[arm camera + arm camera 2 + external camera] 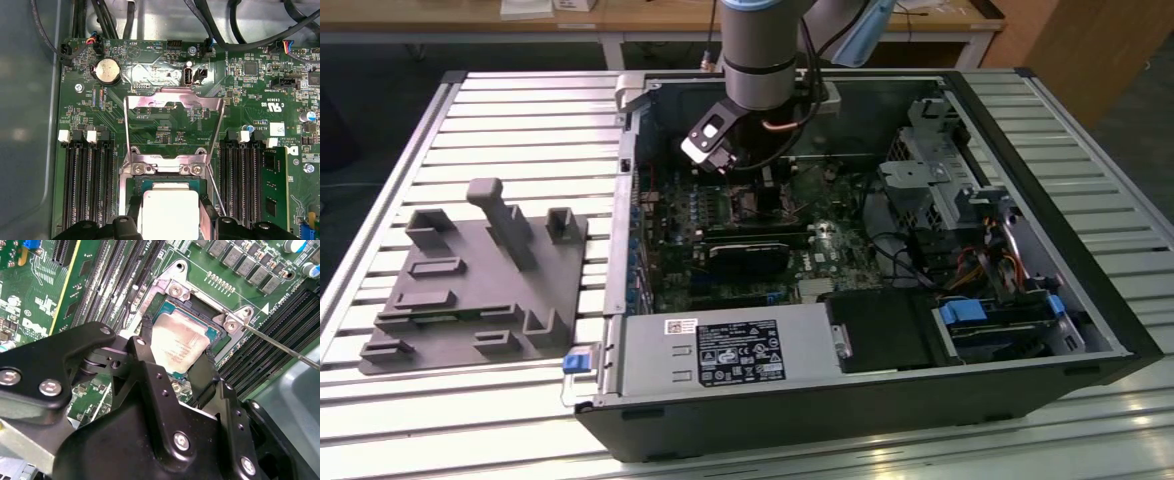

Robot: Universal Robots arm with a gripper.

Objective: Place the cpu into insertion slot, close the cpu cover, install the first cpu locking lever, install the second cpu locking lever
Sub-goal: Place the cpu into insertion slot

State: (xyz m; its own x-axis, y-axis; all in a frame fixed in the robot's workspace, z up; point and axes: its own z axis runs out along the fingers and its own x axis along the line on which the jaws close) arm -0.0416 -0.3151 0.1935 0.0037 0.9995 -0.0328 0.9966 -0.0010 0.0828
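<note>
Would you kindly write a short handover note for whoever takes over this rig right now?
The tool is open around the cpu, fingers at two opposite edges.
The cpu is at the insertion slot; fully seated or not, cannot tell.
The cpu cover is open, swung back off the slot.
One locking lever, a thin rod, is unlatched beside the slot.
Done: cpu brought to the slot. Left: cover, both levers.

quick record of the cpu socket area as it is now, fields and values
end effector: open around the cpu, one finger at each side
cpu: over the insertion slot; cannot tell if fully seated
insertion slot: uncovered, between memory slots
cpu cover: open, flipped back from the slot
locking lever: thin rod angling away from the slot corner, not latched
</note>
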